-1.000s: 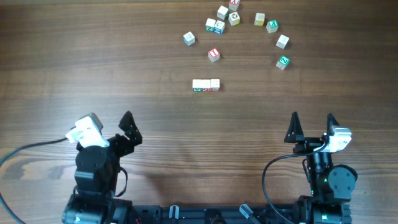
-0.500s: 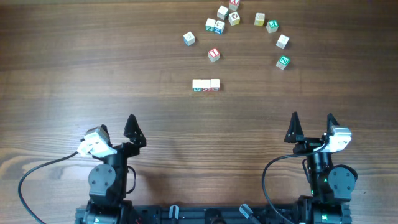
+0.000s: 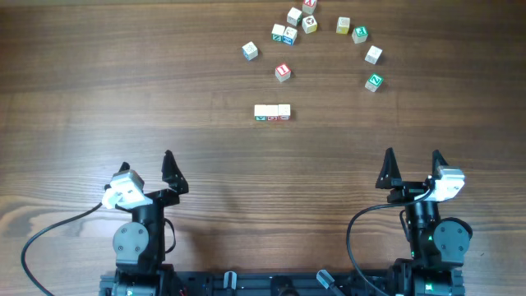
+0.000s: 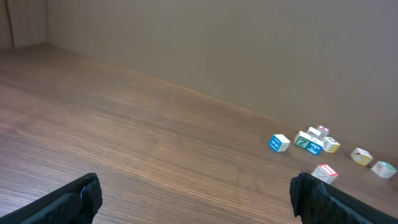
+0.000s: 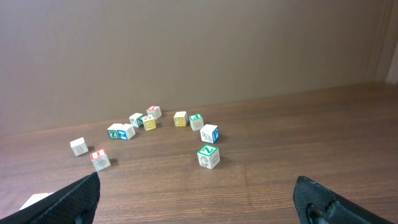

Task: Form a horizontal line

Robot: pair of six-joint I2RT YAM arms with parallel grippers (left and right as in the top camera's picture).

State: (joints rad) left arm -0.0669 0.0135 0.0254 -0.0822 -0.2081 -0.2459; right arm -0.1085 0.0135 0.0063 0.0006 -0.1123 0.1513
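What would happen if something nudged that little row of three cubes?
The row of three cubes probably slides rather than rolls, since its faces sit flat on the table. The cubes look merely side by side, so an off-centre push would likely split them. Being small, they're probably light.

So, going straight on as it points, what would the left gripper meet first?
Probably nothing: ahead of the left gripper lies bare brown wooden table; small whitish letter cubes sit rightward.

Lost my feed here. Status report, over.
Open, empty: left end effector, right end effector. The horizontal line formed, three cubes touching. Beyond it, loose cubes; nothing blocking.
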